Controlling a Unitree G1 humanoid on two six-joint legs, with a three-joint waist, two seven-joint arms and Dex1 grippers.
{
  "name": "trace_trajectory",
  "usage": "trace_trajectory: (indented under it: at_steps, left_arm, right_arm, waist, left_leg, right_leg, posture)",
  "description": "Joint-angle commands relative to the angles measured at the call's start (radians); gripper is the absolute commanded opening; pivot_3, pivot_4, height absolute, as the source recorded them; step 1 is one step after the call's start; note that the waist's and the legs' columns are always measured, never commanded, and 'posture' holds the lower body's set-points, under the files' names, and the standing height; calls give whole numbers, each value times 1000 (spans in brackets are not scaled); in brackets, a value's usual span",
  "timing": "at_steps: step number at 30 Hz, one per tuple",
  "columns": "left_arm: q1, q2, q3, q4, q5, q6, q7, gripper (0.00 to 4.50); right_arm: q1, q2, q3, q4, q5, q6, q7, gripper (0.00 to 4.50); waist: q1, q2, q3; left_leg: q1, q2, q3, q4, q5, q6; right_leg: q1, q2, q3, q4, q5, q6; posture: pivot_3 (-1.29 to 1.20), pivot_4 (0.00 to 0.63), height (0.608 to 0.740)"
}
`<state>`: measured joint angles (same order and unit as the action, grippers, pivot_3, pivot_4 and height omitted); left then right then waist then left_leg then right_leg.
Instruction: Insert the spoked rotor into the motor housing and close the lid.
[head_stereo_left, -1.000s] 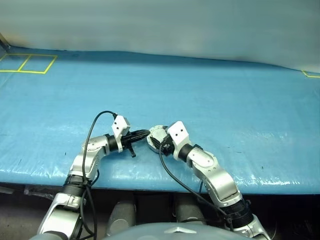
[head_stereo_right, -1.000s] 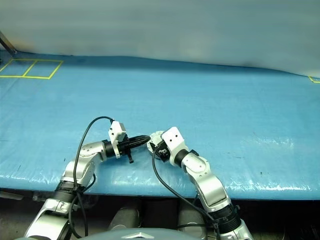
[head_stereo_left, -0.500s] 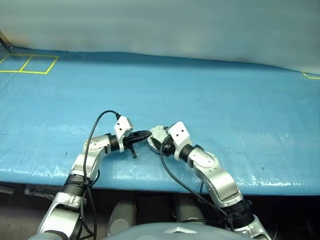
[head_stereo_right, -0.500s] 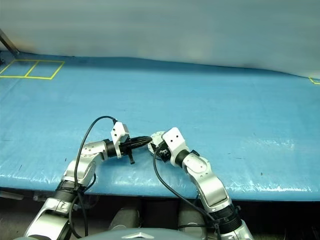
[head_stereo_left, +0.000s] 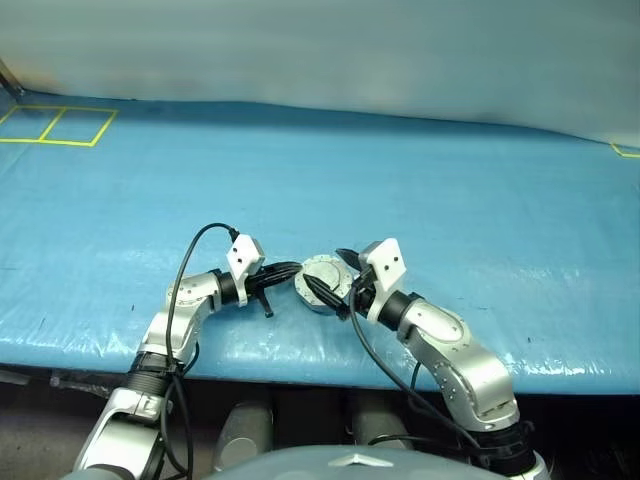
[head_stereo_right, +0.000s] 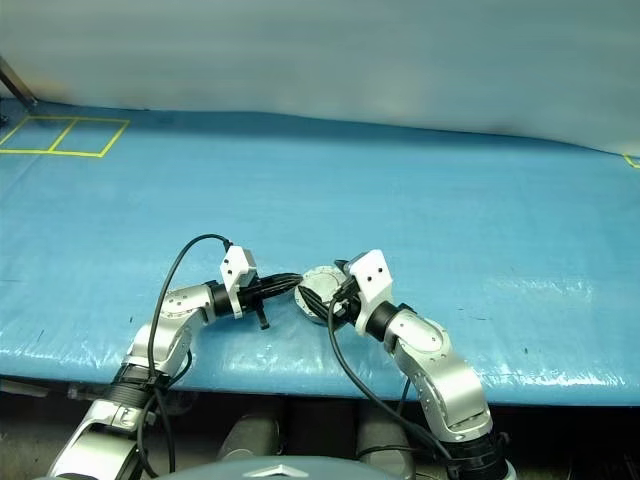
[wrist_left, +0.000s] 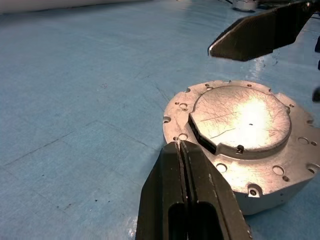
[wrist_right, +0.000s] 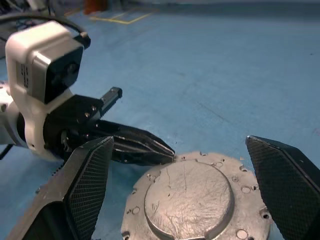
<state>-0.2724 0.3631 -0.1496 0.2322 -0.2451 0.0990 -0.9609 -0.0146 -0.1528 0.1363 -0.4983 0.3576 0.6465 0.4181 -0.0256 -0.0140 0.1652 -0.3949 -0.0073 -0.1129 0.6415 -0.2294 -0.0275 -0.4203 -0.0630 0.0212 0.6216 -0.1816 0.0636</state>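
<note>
A: How is the left gripper (wrist_left: 179, 145) standing?

B: Its two black fingers are pressed together, with nothing between them. The tips touch the rim of the motor housing (wrist_left: 260, 192), or are just at it; I cannot tell which.

A: And the right gripper (wrist_right: 186, 150)?

B: Its fingers (wrist_right: 87, 170) are spread wide, one at each side of the housing and above it. They hold nothing. In the left wrist view one right finger hangs over the far edge of the housing, apart from it.

A: Where is the lid (wrist_left: 242, 117)?

B: It lies flat on top of the housing, closed, with its plain scratched grey face up and many small holes in the flange around it. The spoked rotor I cannot see; the lid covers the inside.

A: On what does the housing stand?

B: On the blue table cover (head_stereo_left: 450, 190), between the two grippers, near the front edge. Far off at the left corner there are yellow tape squares (head_stereo_left: 55, 125).
</note>
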Motion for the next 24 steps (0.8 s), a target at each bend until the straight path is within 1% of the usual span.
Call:
trace_trajectory:
  at_steps: [1, 5, 7, 10, 12, 18, 24]
  left_arm:
    - [11, 1, -19, -15, 11, 4, -10, 0]
    - [10, -2, -17, -7, 14, -9, -10, 0]
    - [12, -3, -17, -7, 14, -11, -8, 0]
    - [14, -5, -17, -8, 13, -14, -6, 0]
    - [14, -5, -17, -7, 14, -18, -5, 0]
    - [18, -6, -16, -11, 17, -23, 2, 0]
    - [25, -5, -15, -17, 19, -25, 7, 0]
  right_arm:
    - [7, 40, -117, -40, 116, 88, -64, 4463]
    - [53, 71, -228, -18, 263, 228, -108, 4463]
    - [68, 77, -261, -12, 312, 264, -119, 4463]
    - [101, 112, -334, 12, 439, 330, -139, 4463]
    - [111, 127, -360, 26, 509, 363, -145, 4463]
    - [117, 175, -399, 86, 682, 411, -179, 4463]
    - [111, 189, -392, 137, 755, 411, -221, 4463]
  waist:
    - [1, 0, 0]
    - [3, 0, 0]
    - [3, 1, 0]
    - [2, 1, 1]
    - [2, 2, 1]
    - [0, 2, 1]
    - [0, 2, 1]
  left_leg:
    - [0, 0, 0, 0, 0, 0]
    - [-1, 0, 0, -1, 0, 0]
    - [-1, 0, 0, -2, 0, 0]
    - [-1, 0, 0, -2, 0, 0]
    - [-1, 0, 0, -2, 0, 0]
    - [-1, 0, 1, -1, 0, 0]
    - [-2, 0, 1, -2, 0, 0]
  right_leg:
    - [0, 0, 0, 0, 0, 0]
    - [-1, 0, 0, 0, 0, 0]
    - [-1, 0, 0, 0, 0, 0]
    - [-2, 0, 0, 1, 0, -1]
    - [-2, 0, 0, 1, -1, -1]
    - [-2, 0, 1, 1, -1, -1]
    - [-3, 0, 1, 1, -1, -1]
  posture:
    - [0, 150, 740]
    - [0, 150, 740]
    - [0, 150, 740]
    - [0, 150, 740]
    - [0, 150, 740]
    - [0, 150, 740]
    - [0, 150, 740]
